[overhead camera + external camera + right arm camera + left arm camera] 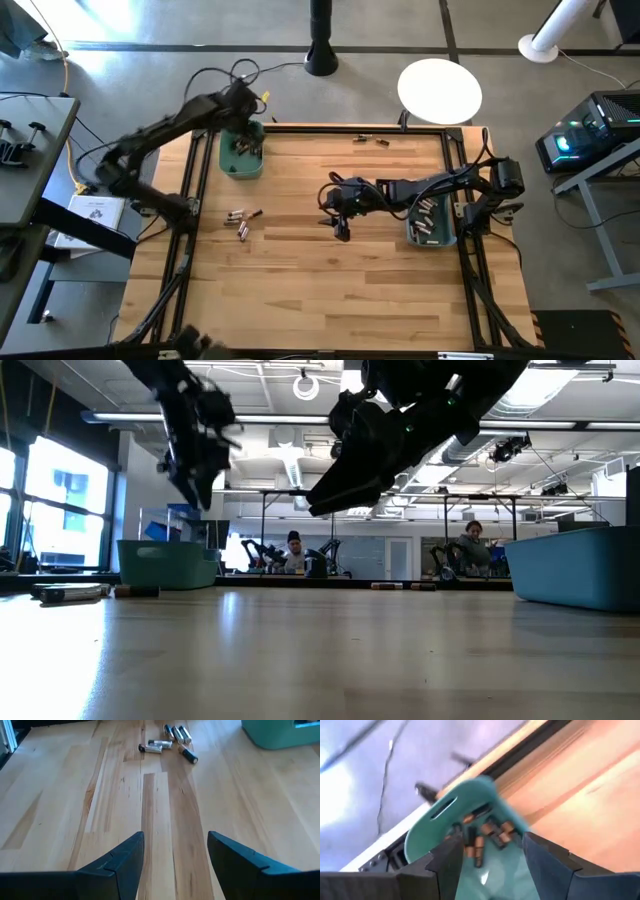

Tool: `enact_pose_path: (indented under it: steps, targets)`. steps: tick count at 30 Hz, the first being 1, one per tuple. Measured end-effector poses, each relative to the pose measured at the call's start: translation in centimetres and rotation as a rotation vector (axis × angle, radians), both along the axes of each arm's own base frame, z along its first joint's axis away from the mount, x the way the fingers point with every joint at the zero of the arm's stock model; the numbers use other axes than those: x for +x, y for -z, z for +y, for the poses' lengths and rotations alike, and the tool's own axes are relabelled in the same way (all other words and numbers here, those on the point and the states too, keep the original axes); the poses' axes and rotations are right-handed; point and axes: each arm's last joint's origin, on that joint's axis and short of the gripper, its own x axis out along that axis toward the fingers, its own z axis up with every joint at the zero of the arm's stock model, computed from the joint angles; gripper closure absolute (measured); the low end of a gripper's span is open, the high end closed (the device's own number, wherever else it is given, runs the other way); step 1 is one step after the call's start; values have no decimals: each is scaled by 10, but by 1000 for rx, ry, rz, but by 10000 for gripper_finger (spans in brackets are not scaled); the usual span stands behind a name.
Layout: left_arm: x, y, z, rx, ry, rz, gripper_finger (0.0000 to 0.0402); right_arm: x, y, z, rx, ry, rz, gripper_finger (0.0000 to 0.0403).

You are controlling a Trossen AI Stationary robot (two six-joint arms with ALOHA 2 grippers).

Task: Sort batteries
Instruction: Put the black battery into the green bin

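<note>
Hovering wide over the green bin (241, 158), left gripper (487, 862) empty; right gripper (175, 852) wide, mid-bench. Batteries (240, 220) near left edge: small, rigid, slick, roll-prone — pinch mid-body, crosswise.

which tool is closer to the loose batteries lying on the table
Right. The right tool hangs toward the table's middle, facing the batteries; the left tool is over the green bin.

The right tool (175, 865) hangs spread and empty above the wooden table (75, 820); loose batteries (170, 740) lie ahead, near a green bin (280, 735).
</note>
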Motion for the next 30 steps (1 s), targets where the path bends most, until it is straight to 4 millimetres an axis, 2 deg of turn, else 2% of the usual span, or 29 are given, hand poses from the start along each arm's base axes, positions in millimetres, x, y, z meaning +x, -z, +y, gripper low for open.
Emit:
enact_pose_path:
  steps: [3, 7, 11, 14, 17, 21, 25, 30]
  targets:
    - [3, -18, -38, 79, 71, -104, 204, 2, -2, 2, -29, -22, -28, 192]
    - [8, -19, -98, 152, 228, -268, 204, 10, 0, 11, -113, -95, -119, 192]
    - [7, 0, -154, 187, 341, -411, 204, 29, 17, 20, -242, -179, -276, 192]
    - [0, 16, -184, 215, 341, -510, 204, 45, 27, 21, -323, -205, -391, 192]
    - [-10, 33, -206, 225, 274, -563, 204, 66, 33, 14, -329, -247, -454, 192]
    - [-22, 46, -225, 286, 191, -622, 204, 105, 47, 2, -238, -423, -514, 192]
    - [-29, 46, -236, 289, 203, -663, 204, 147, 64, -10, -180, -456, -533, 192]
    - [-31, 47, -244, 267, 252, -673, 204, 186, 84, -28, -109, -413, -430, 192]
